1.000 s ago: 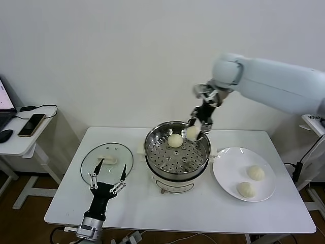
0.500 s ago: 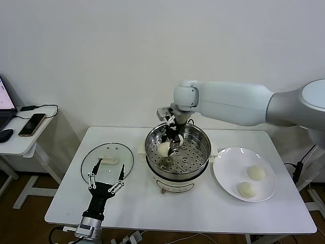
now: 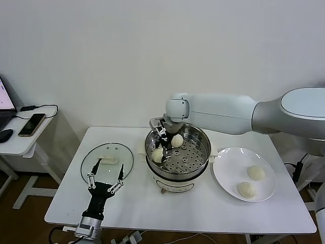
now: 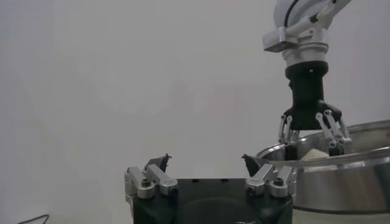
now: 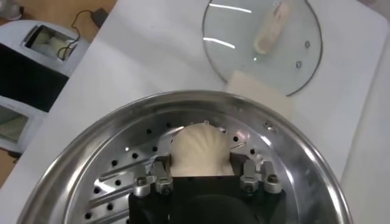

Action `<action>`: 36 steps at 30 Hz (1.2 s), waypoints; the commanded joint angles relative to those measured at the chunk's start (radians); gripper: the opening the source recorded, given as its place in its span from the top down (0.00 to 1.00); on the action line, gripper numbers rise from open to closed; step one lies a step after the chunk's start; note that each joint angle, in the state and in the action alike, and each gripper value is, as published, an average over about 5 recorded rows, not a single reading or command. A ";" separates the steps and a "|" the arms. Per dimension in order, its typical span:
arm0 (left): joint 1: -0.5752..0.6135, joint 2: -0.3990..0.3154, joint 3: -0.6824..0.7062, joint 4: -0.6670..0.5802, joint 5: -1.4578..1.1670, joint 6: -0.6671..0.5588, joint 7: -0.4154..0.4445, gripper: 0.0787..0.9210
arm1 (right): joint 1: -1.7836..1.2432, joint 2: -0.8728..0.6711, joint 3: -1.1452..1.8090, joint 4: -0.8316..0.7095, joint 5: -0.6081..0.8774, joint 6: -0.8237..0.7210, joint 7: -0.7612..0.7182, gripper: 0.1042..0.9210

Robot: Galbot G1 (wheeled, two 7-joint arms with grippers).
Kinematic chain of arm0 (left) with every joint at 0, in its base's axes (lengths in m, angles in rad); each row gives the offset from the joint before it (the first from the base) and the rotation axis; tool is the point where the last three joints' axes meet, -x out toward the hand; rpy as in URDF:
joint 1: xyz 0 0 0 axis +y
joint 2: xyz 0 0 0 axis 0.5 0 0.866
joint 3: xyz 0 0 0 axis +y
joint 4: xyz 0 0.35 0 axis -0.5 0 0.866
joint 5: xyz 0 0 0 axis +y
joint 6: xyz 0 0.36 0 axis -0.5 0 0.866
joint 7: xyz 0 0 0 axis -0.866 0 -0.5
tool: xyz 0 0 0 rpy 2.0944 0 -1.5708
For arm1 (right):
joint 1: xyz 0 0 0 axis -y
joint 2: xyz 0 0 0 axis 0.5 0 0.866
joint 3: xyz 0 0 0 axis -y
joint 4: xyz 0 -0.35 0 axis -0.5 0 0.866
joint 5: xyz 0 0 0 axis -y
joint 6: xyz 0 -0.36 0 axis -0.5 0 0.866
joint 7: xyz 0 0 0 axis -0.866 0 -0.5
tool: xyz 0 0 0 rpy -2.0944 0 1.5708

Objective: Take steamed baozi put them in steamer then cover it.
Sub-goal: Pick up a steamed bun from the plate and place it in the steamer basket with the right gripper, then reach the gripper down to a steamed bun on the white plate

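Note:
The steamer (image 3: 177,170) stands mid-table, its perforated tray (image 5: 109,182) bare of a cover. My right gripper (image 3: 161,144) reaches low into its left side, opening to let go of a baozi (image 3: 158,154). In the right wrist view that baozi (image 5: 201,149) sits between the fingers, at the tray. A second baozi (image 3: 176,141) lies on the tray beside it. Two more baozi (image 3: 255,173) (image 3: 246,189) lie on the white plate (image 3: 228,168). The glass cover (image 3: 107,160) lies flat on the table to the left. My left gripper (image 3: 106,179) is open and empty just in front of the cover.
A side table (image 3: 20,142) at the far left holds a phone (image 3: 31,124) and a mouse. The wall stands close behind the steamer. The left wrist view shows the steamer rim (image 4: 341,161) and my right gripper (image 4: 311,131) farther off.
My right gripper carried the baozi from the steamer's right rim across to the left side and down to the tray. The left arm has not moved.

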 commanded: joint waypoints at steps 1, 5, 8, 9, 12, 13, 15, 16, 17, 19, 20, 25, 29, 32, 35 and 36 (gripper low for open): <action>0.000 0.000 0.001 -0.001 0.000 0.000 0.000 0.12 | 0.023 -0.063 0.013 0.049 -0.009 -0.007 -0.002 0.13; 0.000 -0.002 0.003 -0.003 0.000 0.003 0.000 0.12 | 0.076 -0.176 0.047 0.118 -0.051 -0.003 -0.068 0.12; -0.001 -0.002 0.005 -0.004 0.001 0.004 0.000 0.12 | 0.124 -0.285 0.068 0.154 -0.100 0.011 -0.139 0.12; -0.001 -0.003 0.005 -0.005 0.001 0.005 0.000 0.12 | 0.138 -0.319 0.072 0.162 -0.114 0.016 -0.158 0.12; -0.001 -0.003 0.007 -0.007 0.003 0.006 0.001 0.12 | 0.173 -0.434 0.080 0.164 -0.168 0.043 -0.226 0.12; -0.001 -0.004 0.007 -0.008 0.003 0.007 0.001 0.12 | 0.180 -0.471 0.082 0.161 -0.185 0.052 -0.248 0.12; 0.000 -0.004 0.008 -0.011 0.004 0.009 0.002 0.12 | 0.191 -0.544 0.082 0.153 -0.218 0.073 -0.290 0.12; 0.001 -0.005 0.008 -0.012 0.005 0.010 0.002 0.12 | 0.193 -0.575 0.079 0.149 -0.232 0.082 -0.306 0.12; 0.001 -0.005 0.009 -0.013 0.005 0.011 0.002 0.12 | 0.193 -0.608 0.074 0.145 -0.246 0.091 -0.320 0.12; 0.003 -0.006 0.009 -0.016 0.006 0.015 0.003 0.12 | 0.183 -0.658 0.067 0.136 -0.270 0.107 -0.335 0.12; 0.004 -0.006 0.010 -0.017 0.006 0.016 0.004 0.12 | 0.173 -0.682 0.064 0.132 -0.280 0.115 -0.337 0.12; 0.005 -0.007 0.011 -0.020 0.006 0.022 0.006 0.12 | 0.096 -0.770 0.055 0.129 -0.324 0.137 -0.325 0.12; 0.004 -0.008 0.011 -0.021 0.006 0.023 0.006 0.12 | 0.014 -0.805 0.052 0.130 -0.357 0.148 -0.310 0.12; 0.003 -0.008 0.012 -0.021 0.006 0.023 0.007 0.12 | -0.056 -0.814 0.067 0.125 -0.383 0.153 -0.303 0.12; 0.002 -0.008 0.013 -0.021 0.006 0.023 0.006 0.12 | -0.130 -0.813 0.094 0.114 -0.406 0.155 -0.298 0.12; 0.002 -0.009 0.013 -0.020 0.006 0.023 0.006 0.12 | -0.155 -0.812 0.105 0.109 -0.412 0.155 -0.294 0.12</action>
